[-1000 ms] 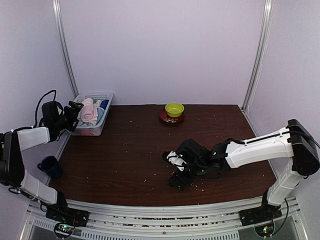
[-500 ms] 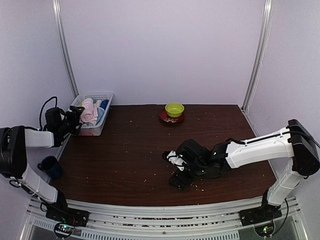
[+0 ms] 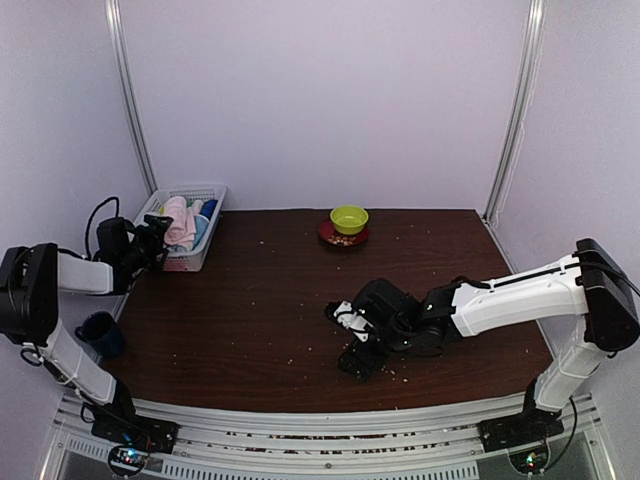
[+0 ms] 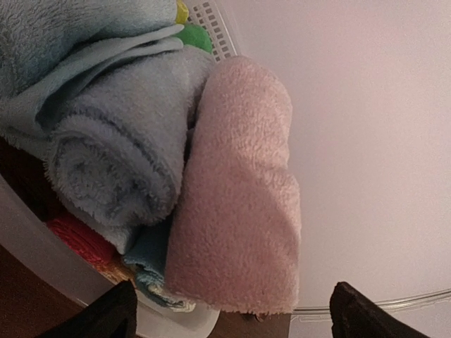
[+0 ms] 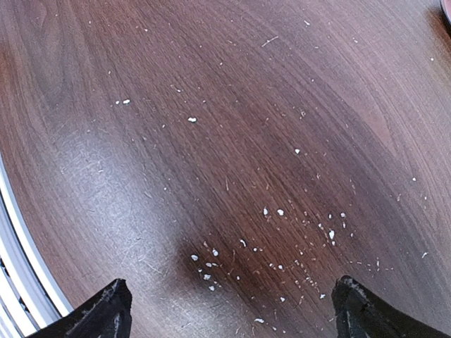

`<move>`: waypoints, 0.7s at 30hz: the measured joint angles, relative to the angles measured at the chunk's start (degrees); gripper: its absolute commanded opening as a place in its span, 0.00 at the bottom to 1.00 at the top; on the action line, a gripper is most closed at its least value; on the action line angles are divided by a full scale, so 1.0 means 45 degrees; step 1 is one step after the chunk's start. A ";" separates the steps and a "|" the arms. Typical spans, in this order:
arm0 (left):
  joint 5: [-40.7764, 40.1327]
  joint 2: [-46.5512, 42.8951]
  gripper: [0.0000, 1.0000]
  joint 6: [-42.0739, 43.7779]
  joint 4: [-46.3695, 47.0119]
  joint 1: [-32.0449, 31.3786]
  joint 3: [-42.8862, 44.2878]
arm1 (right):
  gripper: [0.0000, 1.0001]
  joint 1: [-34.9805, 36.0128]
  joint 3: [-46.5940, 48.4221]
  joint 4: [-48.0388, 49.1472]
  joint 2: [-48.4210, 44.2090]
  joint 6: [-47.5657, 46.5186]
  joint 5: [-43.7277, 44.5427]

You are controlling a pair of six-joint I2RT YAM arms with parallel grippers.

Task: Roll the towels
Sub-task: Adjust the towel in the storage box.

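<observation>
- Since a second ago, the left arm has dropped lower and drawn in beside the basket (image 3: 188, 263), while the right arm has kept its place at mid-table.
- The left claw (image 3: 156, 236) is spread wide with nothing between its fingers. It sits just beside the near-left side of the basket and faces the towels.
- The pink towel (image 4: 239, 204) lies as a roll in the basket, at the far left corner of the table (image 3: 260, 300).
- The blue towel (image 4: 120, 148) is rolled too and presses against the pink one's side. More blue cloth is draped above it in the wrist view.
- A red cloth (image 4: 77, 239) shows underneath the blue roll, against the basket wall.
- The right claw (image 3: 346, 340) is also spread wide and holds nothing. It sits low over bare wood dotted with white crumbs (image 5: 275, 211).
- A green bowl (image 3: 349, 217) rests on a red dish (image 3: 343, 237) at the far edge.
- A dark blue mug (image 3: 100, 332) sits off the table's left edge.
</observation>
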 measured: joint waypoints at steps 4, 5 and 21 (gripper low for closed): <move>-0.0170 0.0160 0.98 0.0005 0.0015 -0.0034 0.0165 | 1.00 0.0000 0.0000 0.0000 0.0000 0.0000 0.0000; -0.0243 0.0199 0.98 0.0005 0.0034 -0.0039 0.0199 | 1.00 0.0000 0.0000 0.0000 0.0000 0.0000 0.0000; -0.0573 0.0918 0.89 -0.0039 0.0903 -0.0321 0.0413 | 1.00 0.0000 0.0000 0.0000 0.0000 -0.0039 0.0005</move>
